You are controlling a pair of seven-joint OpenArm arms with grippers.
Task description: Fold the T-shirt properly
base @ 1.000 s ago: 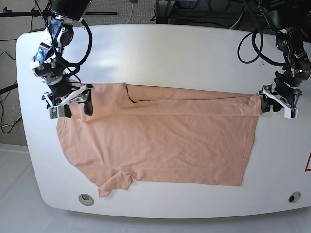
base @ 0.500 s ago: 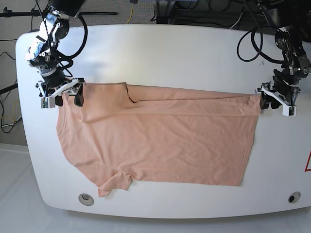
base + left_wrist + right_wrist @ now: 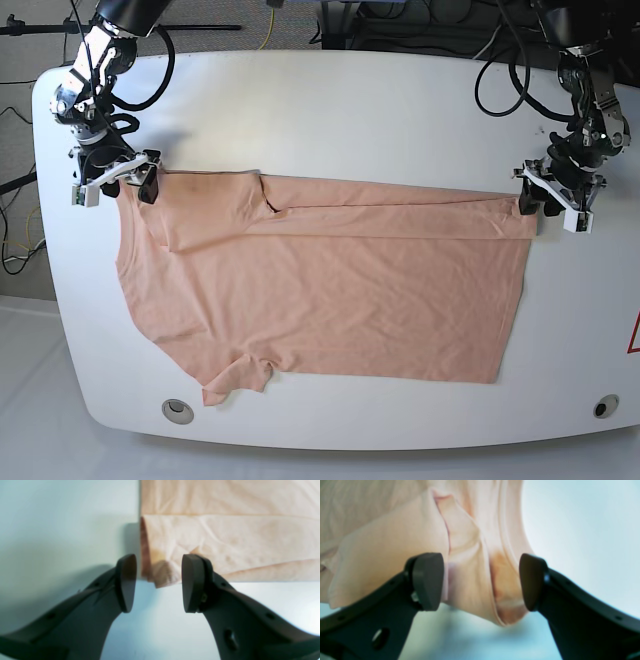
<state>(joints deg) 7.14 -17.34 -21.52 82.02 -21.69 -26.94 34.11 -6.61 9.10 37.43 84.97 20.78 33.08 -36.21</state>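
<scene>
The peach T-shirt (image 3: 330, 290) lies spread on the white table (image 3: 350, 110), its far edge folded toward me in a long narrow band. My left gripper (image 3: 550, 208) hovers at the band's right end. In the left wrist view it (image 3: 158, 583) stands open, with the shirt's folded corner (image 3: 165, 576) lying loose between the fingertips. My right gripper (image 3: 127, 190) sits at the band's left end by the shoulder. Its jaws (image 3: 480, 582) are wide apart, and bunched shirt cloth (image 3: 470, 580) lies between them untouched.
A short sleeve (image 3: 235, 378) sticks out at the shirt's near left. Two round inserts (image 3: 178, 408) (image 3: 605, 407) sit near the table's front edge. Cables and stands run behind the far edge. A red mark (image 3: 634, 335) shows at the right edge.
Both grippers have drawn back toward the table's far side, the right one farther and to the left. The folded band stays lying where it was.
</scene>
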